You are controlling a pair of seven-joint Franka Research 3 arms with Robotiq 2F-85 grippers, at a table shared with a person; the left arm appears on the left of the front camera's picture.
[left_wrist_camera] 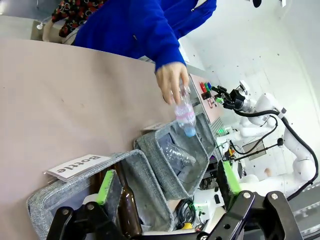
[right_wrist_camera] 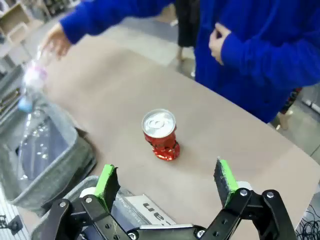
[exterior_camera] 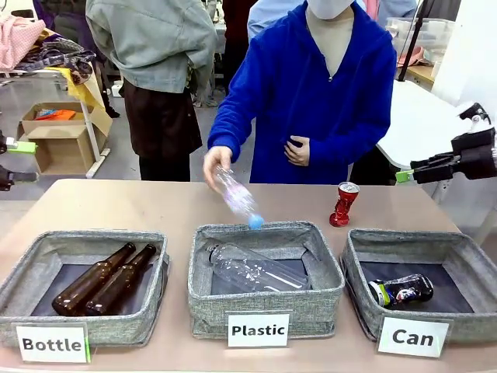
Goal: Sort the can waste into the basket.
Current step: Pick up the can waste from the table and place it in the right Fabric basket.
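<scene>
Cans first, from the front view: the red can (exterior_camera: 344,203) stands upright on the tabletop (exterior_camera: 140,206), just behind the Can basket (exterior_camera: 356,260), while the black can (exterior_camera: 401,291) already lies on its side inside that basket. The right claw (exterior_camera: 407,172) hangs at the right edge, jaws wide and empty, well apart from the red can. The left claw (exterior_camera: 19,162) sits at the far left edge, also wide and empty. A person's hand (exterior_camera: 217,163) tips a clear plastic bottle (exterior_camera: 237,198) over the Plastic basket (exterior_camera: 203,249).

From the left wrist view, the left claw (left_wrist_camera: 168,182) is spread wide above the Bottle basket (left_wrist_camera: 150,167) and its brown bottles (left_wrist_camera: 129,210). A small red shape far across the tabletop is probably the red can, though it is too small to be sure.

From the right wrist view, the right claw (right_wrist_camera: 166,179) is open wide with nothing in it, and the red can (right_wrist_camera: 161,135) stands on the tabletop ahead, between the lines of the two pads.

The red can looks like thin, light metal, likely empty, with a pinched waist and a smooth, slippery skin. It would tip at a nudge and buckle under a hard squeeze. The best hold seems to be across the body at or just above the waist, pads on opposite sides, closed gently.
</scene>
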